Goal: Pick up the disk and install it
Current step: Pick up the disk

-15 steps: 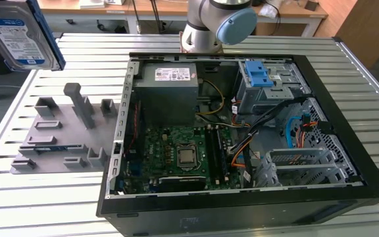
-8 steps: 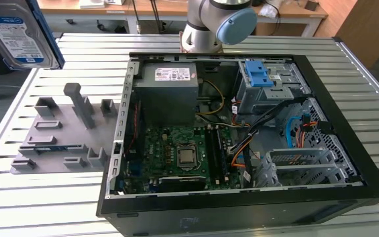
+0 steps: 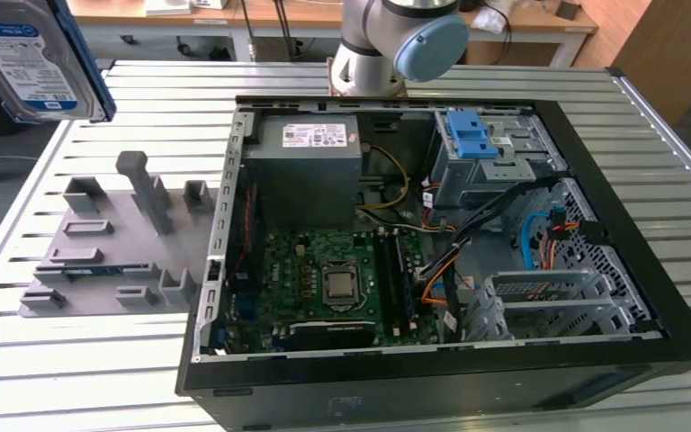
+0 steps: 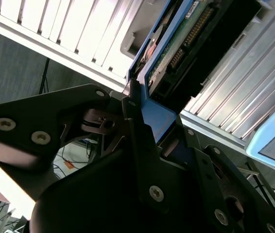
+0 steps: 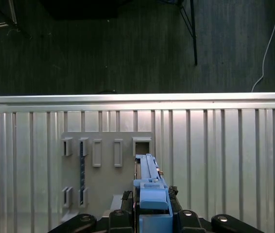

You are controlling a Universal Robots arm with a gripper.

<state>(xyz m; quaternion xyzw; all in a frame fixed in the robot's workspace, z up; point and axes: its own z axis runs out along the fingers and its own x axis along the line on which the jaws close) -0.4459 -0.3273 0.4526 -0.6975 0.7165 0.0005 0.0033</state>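
Note:
The disk [image 3: 28, 58], silver with a white-and-blue label and a blue carrier frame, hangs in the air at the exterior view's upper left, high above the table and the grey holder [image 3: 112, 243]. In the first wrist view the disk [image 5: 146, 172] is edge-on over the same holder [image 5: 106, 167], and my gripper [image 5: 152, 208] is shut on its blue carrier. The second wrist view shows the gripper [image 4: 149, 121] clamping the blue frame, with the disk's circuit-board side [image 4: 186, 43] reaching away from the black fingers [image 4: 135, 126].
An open computer case [image 3: 633, 355] lies on the slatted metal table [image 3: 105, 360] at the exterior view's right. Inside are a grey power-supply box [image 3: 309, 166], a motherboard [image 3: 321, 279] and a grey cage with blue latches [image 3: 478, 144]. The arm's base [image 3: 394, 45] stands behind the case.

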